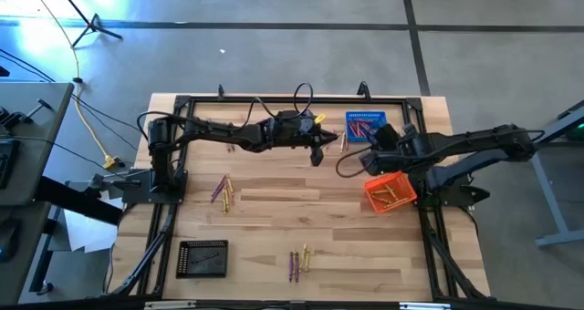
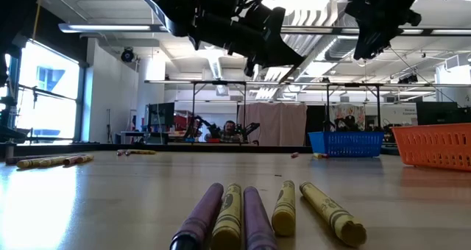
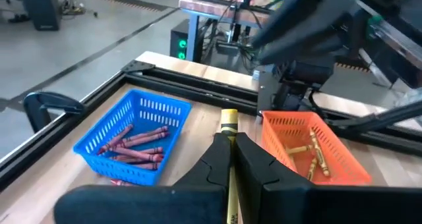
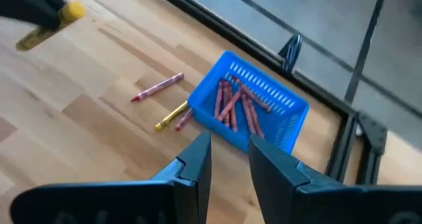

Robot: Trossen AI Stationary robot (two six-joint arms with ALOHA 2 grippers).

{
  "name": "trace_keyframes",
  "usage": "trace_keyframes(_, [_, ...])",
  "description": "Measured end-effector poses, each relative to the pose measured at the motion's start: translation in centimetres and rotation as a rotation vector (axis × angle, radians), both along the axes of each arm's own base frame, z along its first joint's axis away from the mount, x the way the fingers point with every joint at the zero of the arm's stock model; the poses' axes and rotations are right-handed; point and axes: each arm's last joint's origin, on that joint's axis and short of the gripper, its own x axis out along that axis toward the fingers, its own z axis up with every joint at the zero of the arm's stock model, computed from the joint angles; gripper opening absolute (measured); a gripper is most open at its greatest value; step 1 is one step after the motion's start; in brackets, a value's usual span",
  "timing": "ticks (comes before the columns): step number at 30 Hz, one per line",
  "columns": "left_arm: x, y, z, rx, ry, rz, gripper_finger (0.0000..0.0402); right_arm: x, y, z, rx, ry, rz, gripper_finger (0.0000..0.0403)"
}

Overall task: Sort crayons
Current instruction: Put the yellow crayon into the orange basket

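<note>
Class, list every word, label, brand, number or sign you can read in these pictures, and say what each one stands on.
None can be read.
Crayons at the front of the low view: dark label markings, too blurred to read.
Yellow crayon in the shut left gripper: black band, no legible text.
Blue basket, orange basket: no text.

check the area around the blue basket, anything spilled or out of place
Yes. Three loose crayons lie on the table just outside the blue basket, two reddish and one yellow, while the basket holds only reddish ones. They look like strays that missed it.
</note>
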Motion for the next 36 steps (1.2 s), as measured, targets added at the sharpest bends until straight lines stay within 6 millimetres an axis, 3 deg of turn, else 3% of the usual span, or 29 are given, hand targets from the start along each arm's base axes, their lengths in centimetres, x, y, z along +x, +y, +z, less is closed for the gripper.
trace_keyframes(8, [0.4, -1.0, 1.0, -0.016, -0.104, -0.111, 0.0, -0.9, 3.0, -2.0, 0.063, -0.114, -0.023, 0.0092])
trace_keyframes(17, [0.9, -2.4, 1.1, 0.05, -0.171, -0.168, 0.0, -1.6, 6.3, -1.7, -0.065, -0.363, 0.053, 0.0092])
trace_keyframes(23, [1.0, -2.5, 2.1, 0.069, -0.26, -0.102, 0.0, -1.7, 7.6, -4.2, -0.122, -0.566, 0.05, 0.0091])
trace_keyframes(31, [0.9, -2.5, 2.4, 0.058, -0.301, -0.069, 0.0, -2.7, 7.4, -7.8, -0.205, -0.799, -0.014, 0.0091])
trace_keyframes(36, [0.9, -2.5, 2.4, 0.063, -0.298, 0.0, 0.0, -2.5, 7.3, -8.0, -0.217, -0.859, -0.043, 0.0091])
